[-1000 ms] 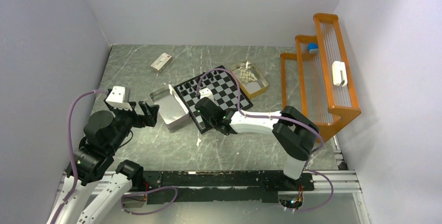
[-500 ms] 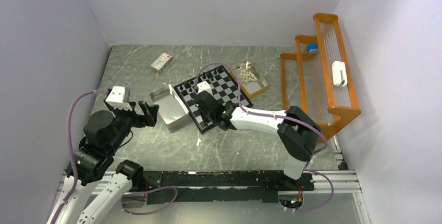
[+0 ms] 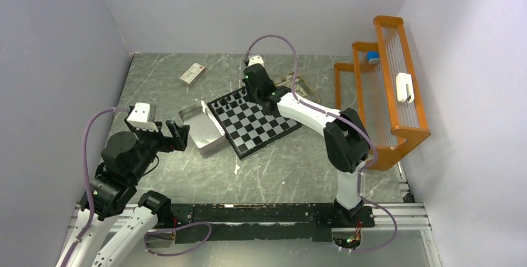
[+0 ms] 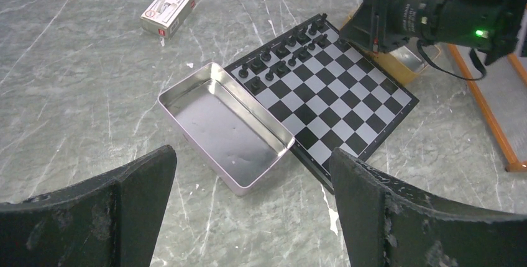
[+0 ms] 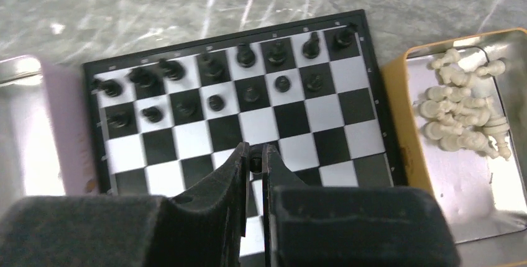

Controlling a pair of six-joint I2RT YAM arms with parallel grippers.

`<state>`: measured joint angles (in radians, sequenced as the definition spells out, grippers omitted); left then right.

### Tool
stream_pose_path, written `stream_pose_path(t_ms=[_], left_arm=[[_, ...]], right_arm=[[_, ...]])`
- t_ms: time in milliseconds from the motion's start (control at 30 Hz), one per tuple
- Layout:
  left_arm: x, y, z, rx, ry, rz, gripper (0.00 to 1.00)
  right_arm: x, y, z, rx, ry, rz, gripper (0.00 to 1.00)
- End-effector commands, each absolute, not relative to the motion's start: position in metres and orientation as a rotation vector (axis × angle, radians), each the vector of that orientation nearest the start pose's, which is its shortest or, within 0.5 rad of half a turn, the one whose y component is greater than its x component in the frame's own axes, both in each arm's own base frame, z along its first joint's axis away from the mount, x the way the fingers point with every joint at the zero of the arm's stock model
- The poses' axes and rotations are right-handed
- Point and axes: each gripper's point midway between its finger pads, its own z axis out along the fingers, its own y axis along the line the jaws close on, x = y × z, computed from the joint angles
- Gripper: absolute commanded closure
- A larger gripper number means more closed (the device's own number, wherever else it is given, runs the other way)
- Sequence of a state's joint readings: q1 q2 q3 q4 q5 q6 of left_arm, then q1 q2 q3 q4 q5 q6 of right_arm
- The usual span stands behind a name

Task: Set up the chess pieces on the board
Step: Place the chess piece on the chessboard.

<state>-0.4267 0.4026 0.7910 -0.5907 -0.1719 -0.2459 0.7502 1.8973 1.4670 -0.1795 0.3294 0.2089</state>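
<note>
Chess pieces (image 5: 211,63): the black ones are standing in two rows along the board's 11 o'clock edge, as the top view is showing it; I am counting eight in the outer row and seven in the inner.
Board (image 3: 261,124): it is lying flat near the middle of the table (image 3: 155,87), turned cornerwise, with one corner pointing to 12 o'clock.
Right pincer (image 5: 255,155): I am reaching it over the board's 12 o'clock corner; the jaws are drawn narrow.
Held piece (image 5: 255,164): I am pinching one small black chessman at my right fingertips, over the open squares just inside the two rows. I cannot tell whether it is touching the board.
Left pincer (image 3: 179,136): I am holding it spread wide, gripping nothing, at 9 o'clock of the board.
Silver tin (image 4: 227,127): it is lying open just beside the board's 9 o'clock edge, between my left pincer and the board.
Tan tray (image 5: 457,186): it is sitting at the board's 2 o'clock side.
Cream-white pieces (image 5: 463,124): they are lying heaped in the tan tray.
Small box (image 4: 168,9): it is lying at 12 o'clock of the tin, well apart.
Orange rack (image 3: 382,87): it is standing at 3 o'clock of the board.
</note>
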Motion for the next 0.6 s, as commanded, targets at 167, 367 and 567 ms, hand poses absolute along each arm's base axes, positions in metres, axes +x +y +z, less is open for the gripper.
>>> stream_pose_path(t_ms=[167,367,567], left_arm=[[0.209,-0.068,0.285,0.024,1.735,-0.321,0.03],[0.208,-0.067,0.286,0.023,1.729,-0.322,0.03],[0.208,-0.067,0.286,0.023,1.730,-0.323,0.03]], right_arm=[[0.480,0.297,0.121,-0.347,2.139,0.106,0.95],[0.498,0.286,0.106,-0.311,2.174,0.082,0.95],[0.507,0.277,0.093,-0.295,2.200,0.061,0.95]])
